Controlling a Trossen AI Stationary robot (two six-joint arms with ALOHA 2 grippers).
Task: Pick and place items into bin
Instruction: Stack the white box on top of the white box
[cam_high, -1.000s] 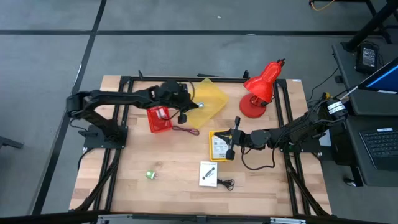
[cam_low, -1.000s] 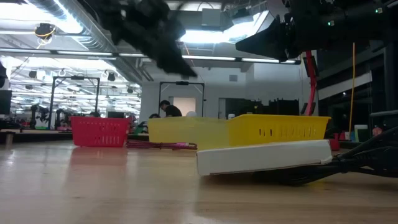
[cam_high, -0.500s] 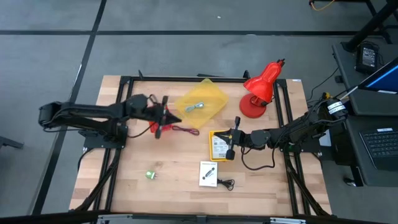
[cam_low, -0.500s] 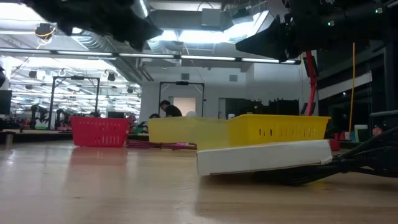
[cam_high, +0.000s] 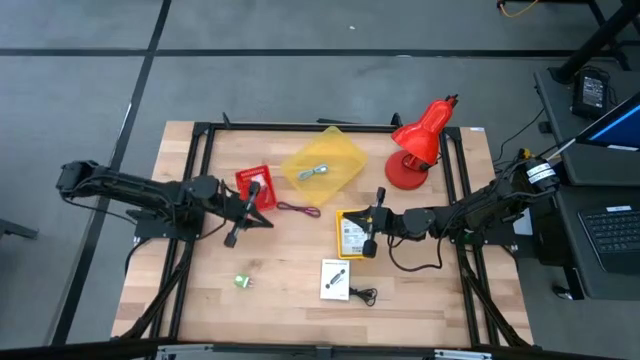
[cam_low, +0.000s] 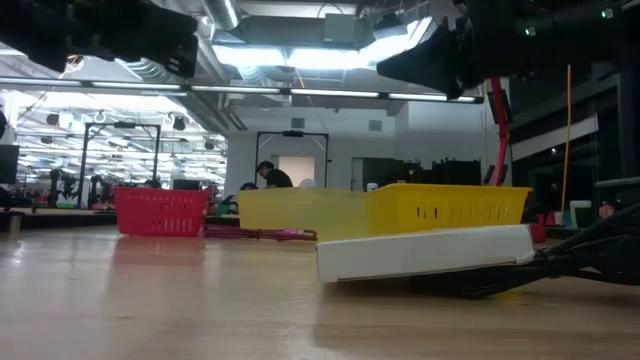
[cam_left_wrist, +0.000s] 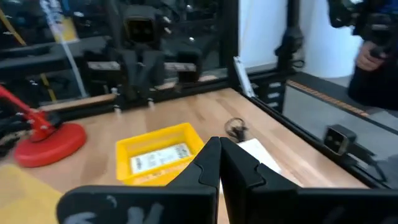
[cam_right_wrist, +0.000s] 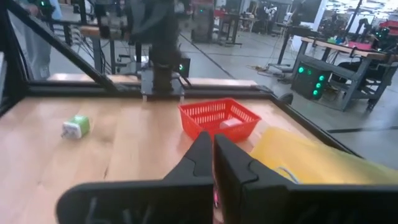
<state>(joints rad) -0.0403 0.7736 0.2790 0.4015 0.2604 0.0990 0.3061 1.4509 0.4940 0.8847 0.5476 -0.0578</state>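
A blue-grey strip lies in the big yellow bin at the table's far middle. The red basket holds something white. Beside it a dark red cord lies on the wood. A small yellow basket holds a white card. Near the front lie a white packet, a black cord and a green object. My left gripper hangs shut and empty just near of the red basket. My right gripper hovers shut and empty over the small yellow basket.
A red desk lamp stands at the far right, its round base on the wood. Black frame rails run along the table's sides. Bare wood lies at the near left. A person stands far off in the room behind.
My left gripper has drawn back from the big yellow bin's left edge, past the red basket, toward the table's left and near edges, rising a little and swinging round; it has stayed shut. My right gripper has kept still.
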